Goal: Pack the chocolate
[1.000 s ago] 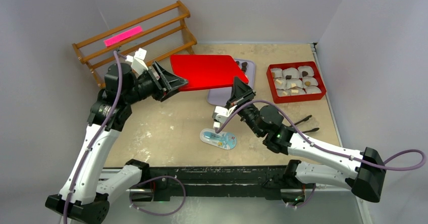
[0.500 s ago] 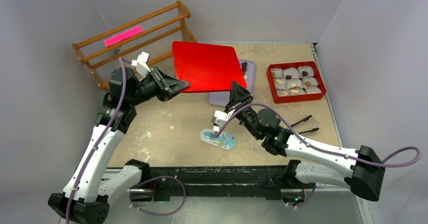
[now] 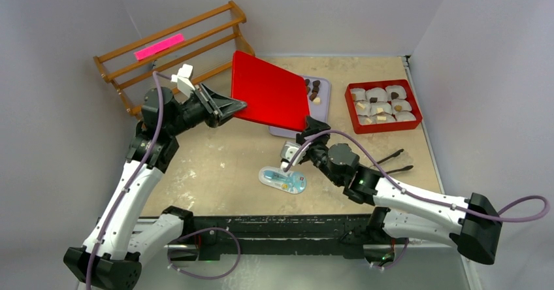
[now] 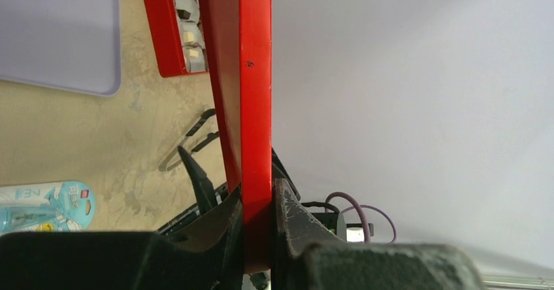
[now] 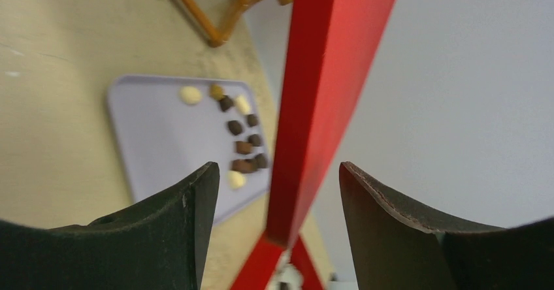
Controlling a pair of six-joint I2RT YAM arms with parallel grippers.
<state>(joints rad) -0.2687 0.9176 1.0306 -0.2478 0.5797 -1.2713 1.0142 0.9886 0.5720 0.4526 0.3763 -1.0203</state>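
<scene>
The chocolate is several dark and pale pieces lying on a lavender tray, also seen in the right wrist view as chocolate. More pieces sit in white paper cups in the red box. A red lid hangs tilted above the tray's left part. My left gripper is shut on its left edge; the left wrist view shows the red lid edge-on, pinched by the left gripper. My right gripper is open just below the lid's near corner; the lid passes between its jaws untouched.
A wooden rack with a pink strip stands at the back left. A blue-and-white packet lies near the front edge, under the right wrist. Black tongs lie on the table at the right. Walls close in on three sides.
The left gripper closed on the lid's left edge and tilted it steeper. The right gripper opened, let go of the lid's corner and moved down. More chocolate on the tray now shows.
</scene>
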